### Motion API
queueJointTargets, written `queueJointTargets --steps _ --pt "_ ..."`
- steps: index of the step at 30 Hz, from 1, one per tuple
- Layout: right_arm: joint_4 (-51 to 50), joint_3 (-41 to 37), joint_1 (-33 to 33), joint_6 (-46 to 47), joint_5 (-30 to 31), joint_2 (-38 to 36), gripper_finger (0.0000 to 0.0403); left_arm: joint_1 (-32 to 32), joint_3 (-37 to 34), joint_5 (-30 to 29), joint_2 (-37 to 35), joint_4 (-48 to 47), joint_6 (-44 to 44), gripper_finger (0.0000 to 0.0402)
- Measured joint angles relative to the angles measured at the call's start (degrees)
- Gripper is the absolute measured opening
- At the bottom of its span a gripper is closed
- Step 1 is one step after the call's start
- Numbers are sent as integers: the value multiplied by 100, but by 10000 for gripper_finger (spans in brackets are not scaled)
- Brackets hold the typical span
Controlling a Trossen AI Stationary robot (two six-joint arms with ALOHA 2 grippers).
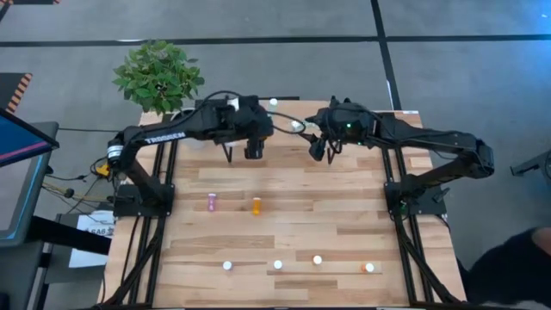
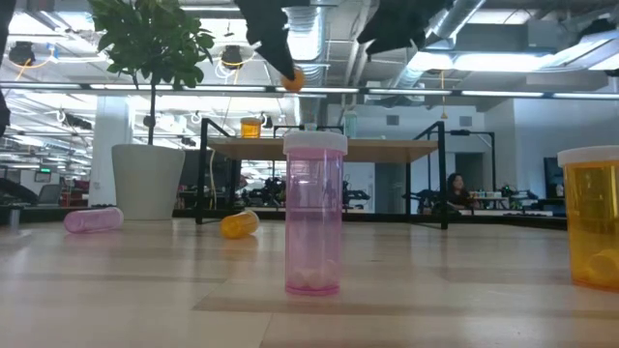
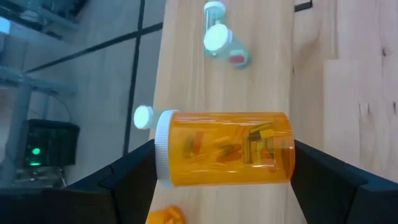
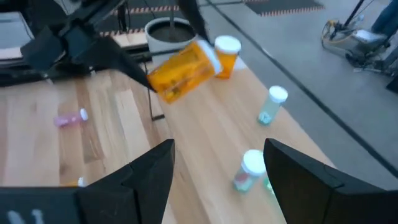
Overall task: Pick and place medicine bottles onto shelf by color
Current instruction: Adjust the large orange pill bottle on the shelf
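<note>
My left gripper (image 1: 244,153) is shut on a large orange medicine bottle (image 3: 224,149) with a white cap, above the shelf (image 3: 186,74) at the table's far side. An upright orange bottle (image 4: 227,56) and two teal bottles (image 4: 272,106) (image 4: 249,171) stand on the shelf's wood top. My right gripper (image 4: 217,180) hangs open over the shelf's right part, above a teal bottle, and touches nothing. Out on the table a pink bottle (image 1: 212,202) and an orange one (image 1: 256,205) lie on their sides. My left gripper pinches the large orange bottle end to end: one finger on the white cap (image 3: 163,149), the other on the flat bottom (image 3: 291,149). The fingers slant down from the table's left. The bottle lies crosswise between them, somewhat tilted, lifted clear of the shelf.
Several bottles stand upright along the table's near edge, among them a pink one (image 2: 314,213) and an orange one (image 2: 592,217). A potted plant (image 1: 159,77) stands at the far left corner. Bare wood lies in the table's middle (image 1: 327,215).
</note>
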Motion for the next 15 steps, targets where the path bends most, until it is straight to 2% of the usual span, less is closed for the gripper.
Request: queueJointTargets --steps 4,7,10,15 --pt "312 -303 -13 -10 -266 -190 270 -257 -569 -450 -405 311 -26 291" --pt "824 -728 -73 111 -790 -402 270 -444 -1102 -988 -819 613 -169 291" --pt "1670 -1216 -207 334 -1671 -635 270 -720 -1803 -1371 -1336 1448 -123 291" --pt "3382 -1959 -379 795 -2821 -783 270 -1292 -3154 -1395 -2024 3637 521 291"
